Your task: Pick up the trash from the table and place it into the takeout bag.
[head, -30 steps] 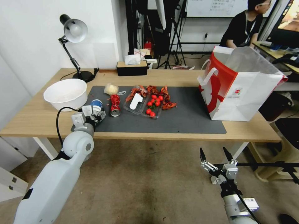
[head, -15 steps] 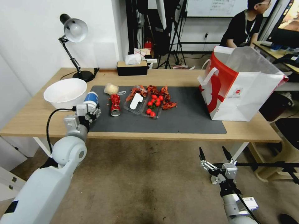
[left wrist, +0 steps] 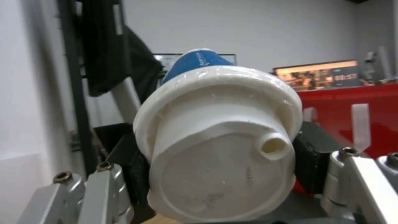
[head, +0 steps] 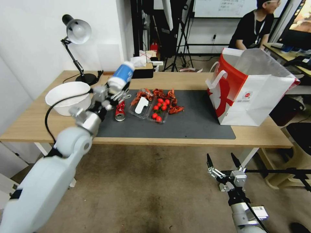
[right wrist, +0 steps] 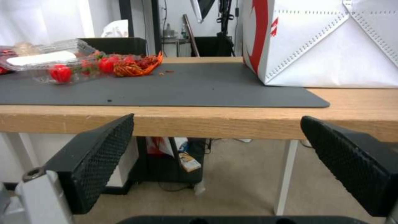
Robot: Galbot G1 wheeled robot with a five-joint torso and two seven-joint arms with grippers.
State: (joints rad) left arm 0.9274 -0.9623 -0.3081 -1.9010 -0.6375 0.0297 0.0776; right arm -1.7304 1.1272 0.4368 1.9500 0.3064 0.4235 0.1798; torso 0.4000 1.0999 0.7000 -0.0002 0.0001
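Nearest to us, our right gripper (head: 223, 161) is hanging below the front edge of the surface (head: 39, 119), its fingers (right wrist: 97, 157) standing wide apart with nothing between them; in its wrist view they are framing the wooden edge and the dark grey mat (right wrist: 186, 87).

Farther in, our left gripper (head: 111, 94) is holding the blue-and-white cup (head: 121, 76) in the air above the mat's left end, tilted so that it is leaning away from us toward the far side of the surface. In the left wrist view the fingers (left wrist: 132, 168) are pressing on both sides of the cup just under its white lid (left wrist: 219, 140). The lid is domed with a flat, scuffed top and a small round sip hole near one edge; the blue wall with a bit of white print is showing behind the rim.

Just beside the mat's left edge, the white bowl (head: 68, 97) is sitting on the bare wood. On the mat, the red drink can (head: 120, 110) is lying on its side, dented, and to its right a clear plastic tray (head: 149, 108) is holding small red fruit, with red scraps just beyond it.

At the mat's right end the takeout bag (head: 252, 90) is standing upright and open, red and white with white loop handles and a small round red logo.
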